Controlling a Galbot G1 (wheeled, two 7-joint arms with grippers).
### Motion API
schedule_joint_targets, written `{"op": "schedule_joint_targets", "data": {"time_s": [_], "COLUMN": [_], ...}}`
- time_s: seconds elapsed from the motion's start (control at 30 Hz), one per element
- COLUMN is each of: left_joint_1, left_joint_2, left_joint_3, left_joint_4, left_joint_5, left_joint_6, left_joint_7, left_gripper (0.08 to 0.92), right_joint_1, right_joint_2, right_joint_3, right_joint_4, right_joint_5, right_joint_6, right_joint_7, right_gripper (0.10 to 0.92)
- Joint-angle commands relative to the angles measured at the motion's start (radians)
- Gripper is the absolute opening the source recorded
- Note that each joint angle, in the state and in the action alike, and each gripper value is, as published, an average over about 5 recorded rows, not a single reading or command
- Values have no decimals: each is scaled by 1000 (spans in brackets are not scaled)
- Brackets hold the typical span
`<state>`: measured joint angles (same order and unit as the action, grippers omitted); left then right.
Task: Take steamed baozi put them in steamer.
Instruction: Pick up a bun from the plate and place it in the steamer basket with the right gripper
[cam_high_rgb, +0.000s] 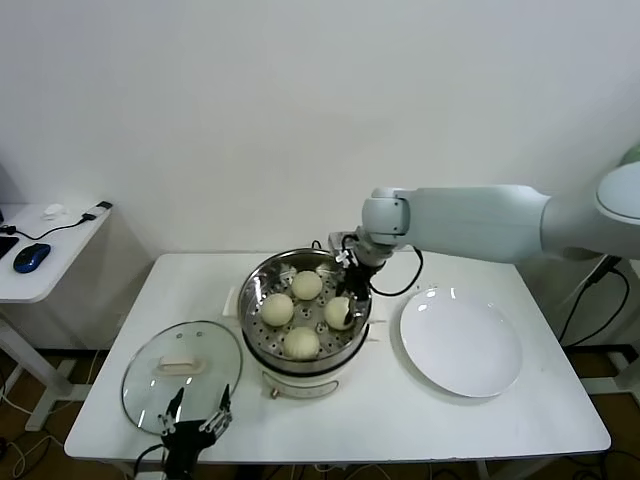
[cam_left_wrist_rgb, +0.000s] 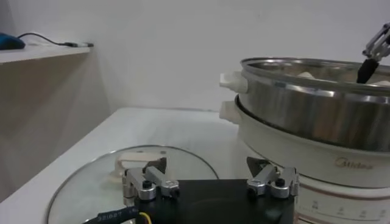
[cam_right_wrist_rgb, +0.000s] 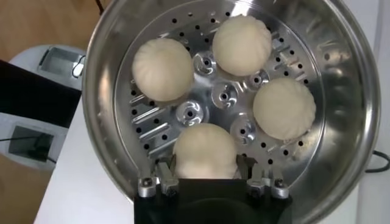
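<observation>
The steamer (cam_high_rgb: 262, 352) stands mid-table, a shiny steel pot on a white base. Four cream-white baozi lie on its perforated tray (cam_right_wrist_rgb: 224, 95): one at the left (cam_high_rgb: 277, 308), one at the back (cam_high_rgb: 306, 285), one at the front (cam_high_rgb: 301, 343) and one at the right (cam_high_rgb: 338, 314). My right gripper (cam_high_rgb: 350, 292) reaches down into the pot. In the right wrist view the gripper (cam_right_wrist_rgb: 204, 167) is open, with a finger on each side of the right baozi (cam_right_wrist_rgb: 205, 149), which rests on the tray. My left gripper (cam_high_rgb: 197, 420) is open and empty at the table's front edge.
A round glass lid (cam_high_rgb: 182, 375) lies flat on the table left of the steamer, just beyond my left gripper (cam_left_wrist_rgb: 206, 163). An empty white plate (cam_high_rgb: 460, 345) lies to the right of the steamer. A side table (cam_high_rgb: 40, 250) with a mouse stands far left.
</observation>
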<state>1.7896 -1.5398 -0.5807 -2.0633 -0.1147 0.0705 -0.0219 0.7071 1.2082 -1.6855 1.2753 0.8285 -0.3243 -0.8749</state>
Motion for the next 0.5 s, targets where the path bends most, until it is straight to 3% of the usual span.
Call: {"op": "schedule_joint_targets", "data": {"time_s": [0.03,0.17,0.3,0.37,0.5], "left_joint_1": [-1,2,5,6,8], "left_joint_2": [0,-1,-1,-1,-1], "left_joint_3": [1,-1,-3,-3,-2], "left_joint_4": [2,-4,-8,-10,-15], "left_joint_5": [0,-2,-3,-1,0], "left_joint_6": [-1,-1,-1,-2,-3], "left_joint_7": [0,-1,-1,-1,0], "left_gripper": [823,823,823,823,823], "right_joint_1": [-36,51,121,124,0], "right_joint_2": [-11,-37,-88,-128,-238], "right_joint_3": [64,47,60,110,377], "right_joint_4": [-29,-28,-31,-36,-50], "right_joint_5": [11,65,145,188,187], "right_joint_6": [55,136,197,200,165], "right_joint_7": [-5,-119,-186,-147,119], "right_gripper": [720,803,821,822,823]}}
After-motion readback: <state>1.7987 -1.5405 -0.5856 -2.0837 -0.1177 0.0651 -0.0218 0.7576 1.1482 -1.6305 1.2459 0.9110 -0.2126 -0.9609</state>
